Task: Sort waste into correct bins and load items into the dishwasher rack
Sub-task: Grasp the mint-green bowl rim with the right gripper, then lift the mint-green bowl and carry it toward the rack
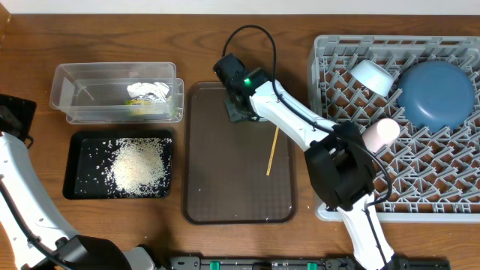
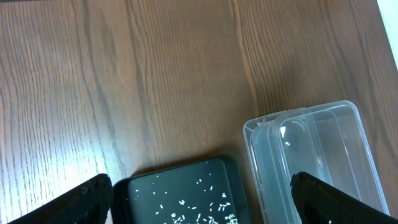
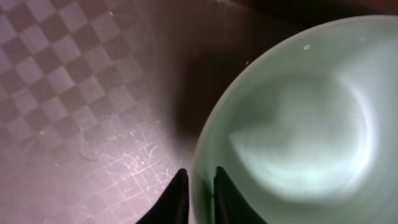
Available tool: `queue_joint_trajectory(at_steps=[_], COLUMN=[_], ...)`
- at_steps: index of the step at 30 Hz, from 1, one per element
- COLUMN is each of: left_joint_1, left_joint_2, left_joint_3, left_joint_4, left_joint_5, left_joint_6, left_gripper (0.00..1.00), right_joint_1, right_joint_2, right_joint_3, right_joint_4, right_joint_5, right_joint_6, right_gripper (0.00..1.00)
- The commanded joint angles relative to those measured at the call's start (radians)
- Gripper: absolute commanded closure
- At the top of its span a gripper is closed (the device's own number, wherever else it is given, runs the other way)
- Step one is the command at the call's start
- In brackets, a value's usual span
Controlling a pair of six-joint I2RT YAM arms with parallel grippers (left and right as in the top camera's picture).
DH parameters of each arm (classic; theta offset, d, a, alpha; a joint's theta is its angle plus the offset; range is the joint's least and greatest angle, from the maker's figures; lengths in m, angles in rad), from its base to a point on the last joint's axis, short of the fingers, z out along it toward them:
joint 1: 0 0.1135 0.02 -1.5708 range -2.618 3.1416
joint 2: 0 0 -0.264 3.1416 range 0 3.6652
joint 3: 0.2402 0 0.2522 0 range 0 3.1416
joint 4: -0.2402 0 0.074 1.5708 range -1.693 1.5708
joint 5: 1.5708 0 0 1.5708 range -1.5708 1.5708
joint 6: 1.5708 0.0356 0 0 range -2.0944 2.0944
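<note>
In the right wrist view my right gripper point(image 3: 199, 171) is shut on the rim of the mint-green bowl point(image 3: 292, 124), one finger inside and one outside. Overhead, that gripper point(image 1: 241, 111) sits at the far end of the brown tray point(image 1: 225, 187), hiding most of the bowl. A thin wooden stick point(image 1: 273, 150) lies on the tray. The rack point(image 1: 450, 187) holds the dark-blue dish point(image 1: 436, 94), the white bowl point(image 1: 373, 75) and the pink cup point(image 1: 380, 133). Rice point(image 1: 139, 165) is heaped in the black tray point(image 1: 75, 169). The wrapper point(image 1: 148, 94) is in the clear tub point(image 1: 75, 94). My left gripper point(image 2: 199, 211) is open, empty.
The left arm stands at the table's left edge, its fingers spread to the left of the black tray point(image 2: 180, 193) and the clear tub point(image 2: 311, 155). The right arm's body crosses the rack's left wall. No loose grains show on the brown tray.
</note>
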Motion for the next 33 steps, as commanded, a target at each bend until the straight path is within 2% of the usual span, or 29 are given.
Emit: queue_joint_trajectory(at_steps=[1,5,12,20,24,29,31,33], left_joint_1=[0.004,0.004,0.004,0.004,0.004,0.004,0.004,0.004], left_joint_2=[0.004,0.004,0.004,0.004,0.004,0.004,0.004,0.004], left_joint_3=[0.005,0.005,0.005,0.005,0.005,0.005,0.005,0.005], left_joint_4=[-0.003,-0.003,-0.003,-0.003,-0.003,-0.003,-0.003,-0.003], left_joint_5=[-0.003,-0.003,-0.003,-0.003,-0.003,-0.003,-0.003,-0.003], left_joint_6=[-0.001,-0.001,-0.001,-0.001,-0.001,-0.001,-0.001,-0.001], left_gripper=[0.06,0.06,0.06,0.06,0.06,0.06,0.06,0.06], right_joint_1=[0.013,0.013,0.011,-0.055,-0.138,-0.327,-0.426,-0.547], right_joint_2=[0.005,-0.032,-0.158,-0.409,-0.540,-0.668,-0.705,-0.736], right_joint_3=[0.007,0.008,0.008,0.008,0.007,0.006,0.005,0.002], right_joint_4=[-0.002,0.000,-0.046,-0.250,-0.372,-0.522,-0.559,-0.572], right_joint_5=[0.009,-0.013,-0.042,-0.043,-0.043,-0.047,-0.106,-0.257], right_joint_6=[0.025,0.028,0.037,0.092,0.094,0.059,0.014,-0.076], right_gripper=[0.89,0.98,0.99,0.99,0.99,0.99,0.99,0.99])
